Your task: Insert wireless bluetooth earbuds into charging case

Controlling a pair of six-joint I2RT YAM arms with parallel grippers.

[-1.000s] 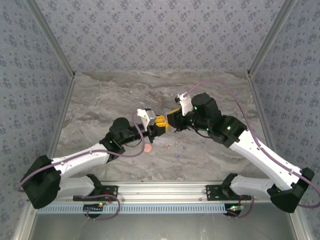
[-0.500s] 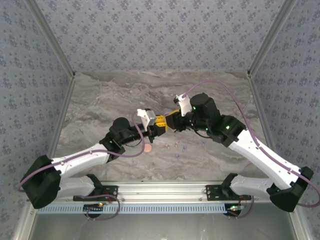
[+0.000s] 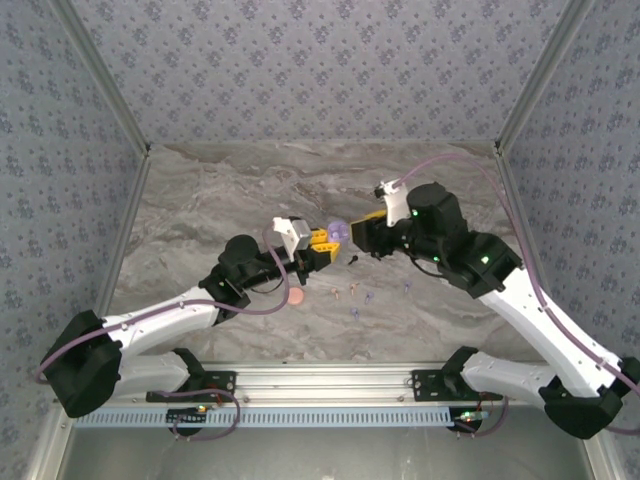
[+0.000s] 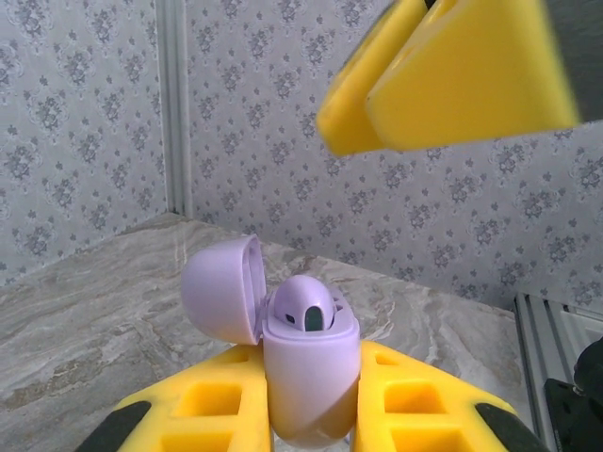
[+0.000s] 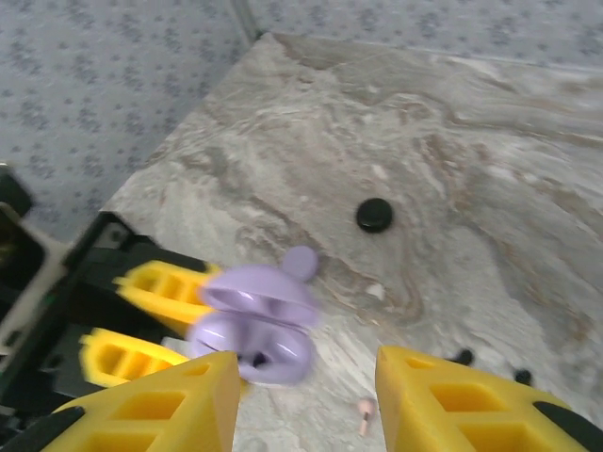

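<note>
Marble desk [image 3: 220, 190] with loose buds [image 5: 365, 411]: tiny, light, slick, so I'd pinch stems; left hand [image 3: 322, 242] clamps case [image 4: 311, 367], right hand [image 5: 306, 395] spread.

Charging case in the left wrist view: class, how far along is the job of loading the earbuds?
Done: the lilac case is open, its lid tipped back, with one lilac earbud seated inside. In hand: the left jaws are shut on the case, holding it above the table; the right jaws stand open, empty, just apart from it. Left: several loose earbuds lie on the table, not yet loaded.
</note>
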